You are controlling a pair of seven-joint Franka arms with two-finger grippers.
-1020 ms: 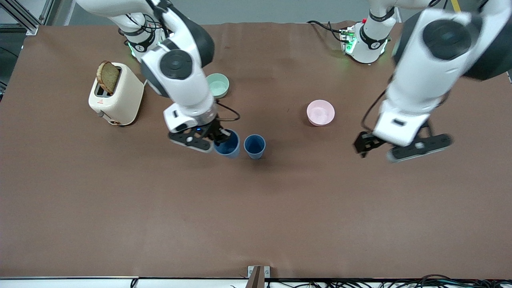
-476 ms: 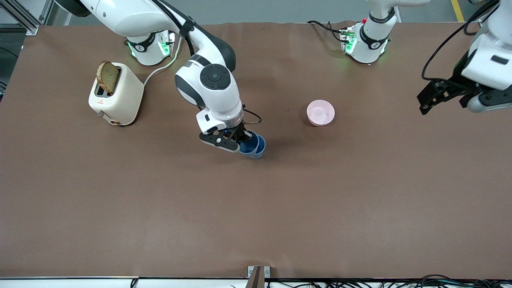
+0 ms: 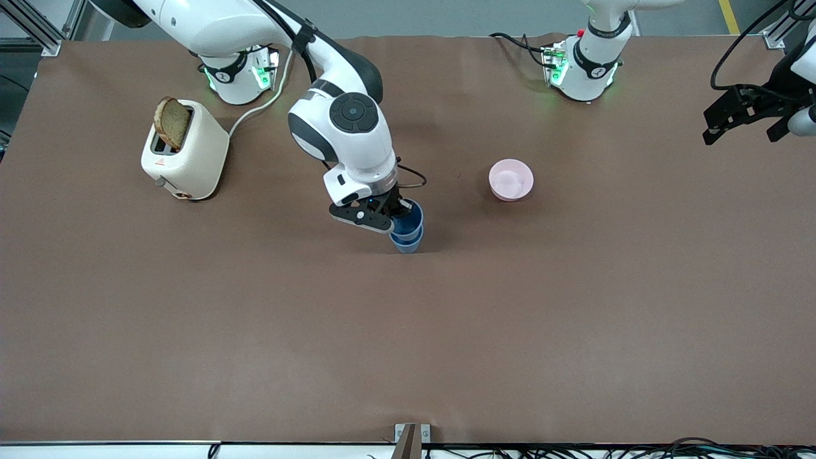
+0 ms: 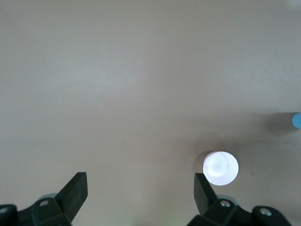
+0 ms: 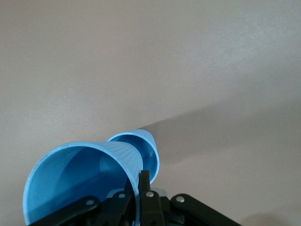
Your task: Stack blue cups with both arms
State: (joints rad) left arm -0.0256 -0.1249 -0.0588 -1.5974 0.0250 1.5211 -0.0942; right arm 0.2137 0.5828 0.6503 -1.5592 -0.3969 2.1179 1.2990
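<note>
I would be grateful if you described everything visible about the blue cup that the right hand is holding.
The held blue cup is a plain matte tapered tumbler without a handle, its wall faintly ribbed and its inside empty. The right hand is shut on its rim, one finger inside and one outside. It hangs mouth up, slightly tilted, over the second blue cup, which stands on the table. Whether the two cups touch cannot be told.

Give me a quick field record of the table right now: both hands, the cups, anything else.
right hand: shut on the upper cup's rim
upper cup: held above the lower cup, not fully nested
lower cup: upright on table
left hand: open, waiting over the left arm's end of the table
others: pink bowl, toaster with bread
</note>
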